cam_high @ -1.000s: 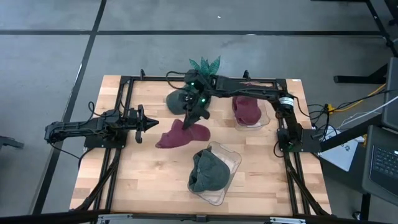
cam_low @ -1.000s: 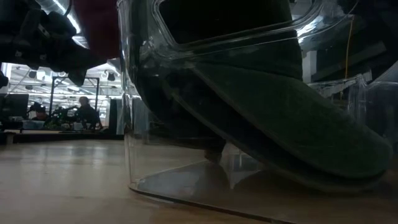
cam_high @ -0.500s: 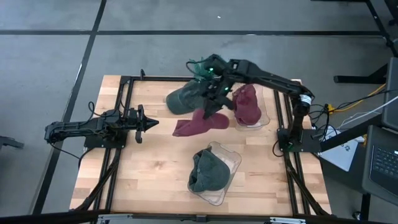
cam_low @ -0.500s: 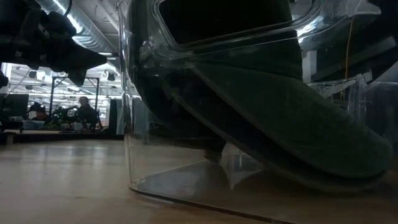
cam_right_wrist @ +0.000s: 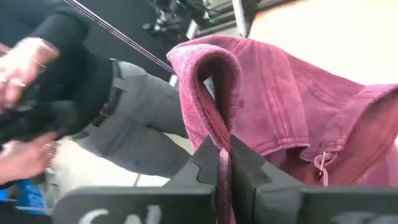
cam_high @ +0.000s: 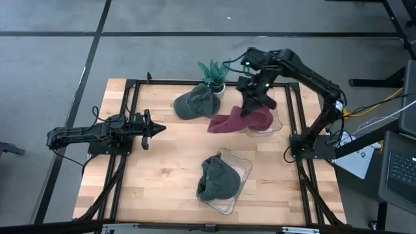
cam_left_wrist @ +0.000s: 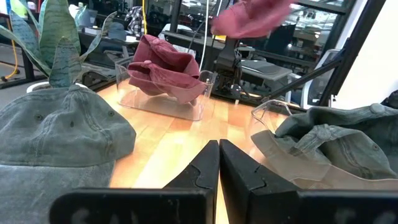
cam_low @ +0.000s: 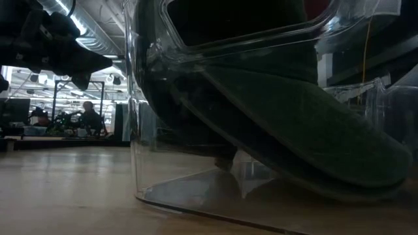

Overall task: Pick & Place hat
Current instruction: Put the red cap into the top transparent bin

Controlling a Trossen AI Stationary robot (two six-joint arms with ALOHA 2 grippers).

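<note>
At the left side of the desk [cam_high: 156, 188] the left tool [cam_high: 155, 128] waits low over the wood, its two dark fingers [cam_left_wrist: 200, 171] pressed together on nothing and pointing toward the middle. Ahead of it, at the far edge, a grey-green hat [cam_high: 194, 104] lies flat on the desk just beside a small potted plant [cam_high: 214, 73]. Nearer the front, a clear bin [cam_high: 235, 170] holds a second grey-green hat [cam_high: 218, 178]; that bin fills the low view. Right of the middle, the right tool [cam_high: 247, 109] hangs above the desk with its fingers clamped on a fold of the maroon hat [cam_high: 229, 121], which dangles from it clear of the wood, its loose end trailing toward the plant. The lifted hat hangs well above a second clear bin [cam_high: 275, 122] at the far right, which already holds another maroon hat [cam_left_wrist: 165, 74]. In the right wrist view a person [cam_right_wrist: 74, 93] in dark clothes stands beyond the desk.
</note>
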